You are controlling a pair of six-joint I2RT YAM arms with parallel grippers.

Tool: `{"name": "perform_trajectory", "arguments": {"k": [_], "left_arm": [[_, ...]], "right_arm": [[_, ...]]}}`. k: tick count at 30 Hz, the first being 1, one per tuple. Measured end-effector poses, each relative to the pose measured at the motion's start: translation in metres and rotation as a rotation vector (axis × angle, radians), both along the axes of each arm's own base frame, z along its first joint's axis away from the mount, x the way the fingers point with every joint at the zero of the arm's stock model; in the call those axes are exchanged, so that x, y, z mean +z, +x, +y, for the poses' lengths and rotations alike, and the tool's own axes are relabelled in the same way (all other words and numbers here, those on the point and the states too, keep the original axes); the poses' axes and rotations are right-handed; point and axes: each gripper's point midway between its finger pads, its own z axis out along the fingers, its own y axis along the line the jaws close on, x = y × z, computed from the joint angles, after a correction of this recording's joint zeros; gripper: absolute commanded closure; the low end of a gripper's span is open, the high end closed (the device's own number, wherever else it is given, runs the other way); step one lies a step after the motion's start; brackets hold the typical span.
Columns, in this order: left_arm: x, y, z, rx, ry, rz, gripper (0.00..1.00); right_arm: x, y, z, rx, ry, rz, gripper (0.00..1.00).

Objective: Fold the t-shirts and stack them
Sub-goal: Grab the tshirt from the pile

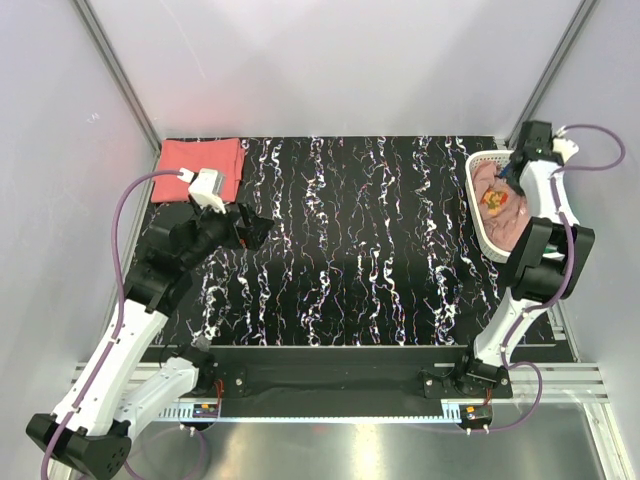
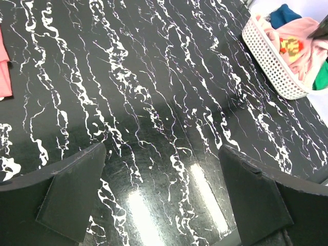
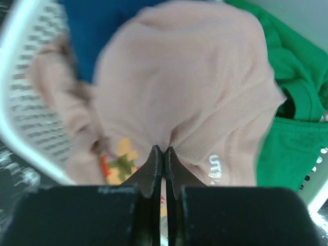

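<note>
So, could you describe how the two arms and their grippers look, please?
The left arm and right arm have white links, black joints and black bases. A purple cable loops along each. The left gripper and right gripper have flat matte black fingers.

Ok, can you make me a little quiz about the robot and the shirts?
1. True or false: the left gripper is holding a shirt.
2. The right gripper pinches the pale pink t-shirt. Where is that shirt? A) in the white basket B) draped over the left arm C) on the floor
3. Fill in: the shirt lying flat at the far left corner of the table is ____ in colour.

Key
1. False: its jaws are open with nothing between them.
2. A
3. Coral-red: it is the coral-red t-shirt.
</note>
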Motion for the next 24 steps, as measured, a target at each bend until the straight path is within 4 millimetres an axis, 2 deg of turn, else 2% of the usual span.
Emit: {"name": "perform_trajectory", "arguments": {"k": [3, 6, 8, 9, 12, 14, 16, 17, 19, 21, 23, 24], "left_arm": [[0.001, 0.000, 0.002, 0.012, 0.001, -0.006, 0.01], [0.002, 0.001, 0.004, 0.022, 0.002, -0.010, 0.01], [0.002, 0.002, 0.005, 0.030, 0.004, -0.010, 0.01], [0.002, 0.002, 0.006, 0.034, 0.005, -0.010, 0.01], [0.002, 0.004, 0.009, 0.055, 0.009, -0.011, 0.01], [0.002, 0.005, 0.012, 0.070, 0.012, -0.012, 0.01], [0.002, 0.006, 0.016, 0.092, 0.011, -0.012, 0.01], [0.002, 0.008, 0.019, 0.111, 0.009, -0.009, 0.01], [-0.001, 0.010, 0.024, 0.142, 0.011, 0.003, 0.01], [-0.008, 0.014, 0.030, 0.182, 0.019, 0.031, 0.01], [-0.016, 0.019, 0.036, 0.218, 0.024, 0.065, 0.01], [-0.021, 0.021, 0.039, 0.234, 0.027, 0.083, 0.01]], "right_arm": [[0.042, 0.017, 0.010, 0.069, 0.026, -0.079, 1.00], [0.101, 0.027, 0.024, 0.148, 0.035, -0.196, 1.00], [0.146, 0.028, 0.037, 0.212, 0.042, -0.293, 1.00], [0.176, 0.028, 0.047, 0.262, 0.050, -0.362, 1.00], [0.251, 0.021, 0.085, 0.438, 0.097, -0.551, 1.00], [0.294, 0.012, 0.114, 0.561, 0.129, -0.660, 1.00], [0.337, 0.002, 0.152, 0.708, 0.154, -0.765, 1.00], [0.351, -0.004, 0.175, 0.787, 0.171, -0.798, 1.00], [0.367, -0.019, 0.228, 0.953, 0.230, -0.831, 1.00], [0.366, -0.034, 0.274, 1.087, 0.301, -0.822, 1.00], [0.348, -0.050, 0.318, 1.207, 0.389, -0.780, 1.00], [0.334, -0.057, 0.332, 1.243, 0.437, -0.745, 1.00]]}}
